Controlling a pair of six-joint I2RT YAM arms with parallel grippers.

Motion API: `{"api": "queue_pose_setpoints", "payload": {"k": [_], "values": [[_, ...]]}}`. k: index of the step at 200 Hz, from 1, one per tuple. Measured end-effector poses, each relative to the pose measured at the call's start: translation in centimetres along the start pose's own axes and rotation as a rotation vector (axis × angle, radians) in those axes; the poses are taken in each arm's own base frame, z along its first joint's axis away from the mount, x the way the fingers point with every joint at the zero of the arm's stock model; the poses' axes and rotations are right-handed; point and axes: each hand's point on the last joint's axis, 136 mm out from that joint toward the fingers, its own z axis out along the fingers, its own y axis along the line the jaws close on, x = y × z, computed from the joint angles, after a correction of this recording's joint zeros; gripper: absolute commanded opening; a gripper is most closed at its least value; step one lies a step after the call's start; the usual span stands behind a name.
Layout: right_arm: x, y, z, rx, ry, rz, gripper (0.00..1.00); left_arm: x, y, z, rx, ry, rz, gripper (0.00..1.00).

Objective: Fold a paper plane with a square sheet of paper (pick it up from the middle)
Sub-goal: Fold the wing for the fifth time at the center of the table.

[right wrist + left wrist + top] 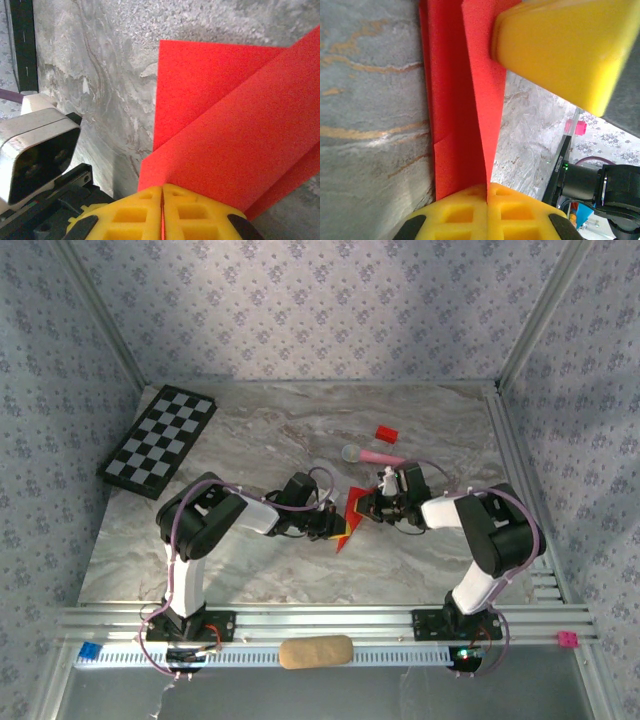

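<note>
a: where's the red paper (345,538)?
b: over the marble table (250,580), a bit right of centre, caught between the two arms. it's folded, not flat. cannot tell if its lower tip touches the table.
a: the folds?
b: left wrist view: red paper (460,100) in two layers meeting along a long crease. right wrist view: red paper (225,115) with one flap lying across another.
a: left gripper (333,527)?
b: clamped on the paper. in its own camera the left gripper (487,189) has its yellow pads pressed together with no gap, and the sheet runs straight into the seam.
a: right gripper (366,504)?
b: same. right gripper (162,190) is pinched tight on a folded edge, with a thin red line in the seam. from above, the two grippers sit just beside each other.
a: the yellow wedge in the left wrist view?
b: a yellow finger (560,45), blurred, against the paper's far end.
a: rest of the table?
b: checkerboard (160,440) at the far left, well apart. small red block (386,433) and pink stick (375,456) with a grey round head lie beyond the right gripper, near each other and clear of the paper.
</note>
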Motion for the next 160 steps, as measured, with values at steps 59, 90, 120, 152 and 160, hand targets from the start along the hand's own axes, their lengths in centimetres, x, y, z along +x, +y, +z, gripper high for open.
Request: {"api": "queue_pose_setpoints", "payload": {"k": [59,90,120,152,160], "values": [[-0.01,-0.40,0.52,0.005,0.015,0.012,0.10,0.00,0.06,-0.02,-0.002,0.000,-0.002,0.00],[-0.03,-0.41,0.62,0.005,0.020,0.015,0.10,0.03,0.13,-0.02,-0.005,0.002,-0.003,0.07],[-0.04,-0.42,0.68,0.007,0.024,0.019,0.10,0.09,-0.15,-0.27,-0.006,0.003,0.013,0.17],[0.00,-0.37,0.74,0.010,0.028,0.022,0.10,0.55,0.04,-0.77,-0.033,0.016,0.025,0.17],[-0.02,-0.39,0.74,0.012,0.029,0.025,0.10,0.74,0.15,-0.87,-0.039,0.021,0.027,0.16]]}}
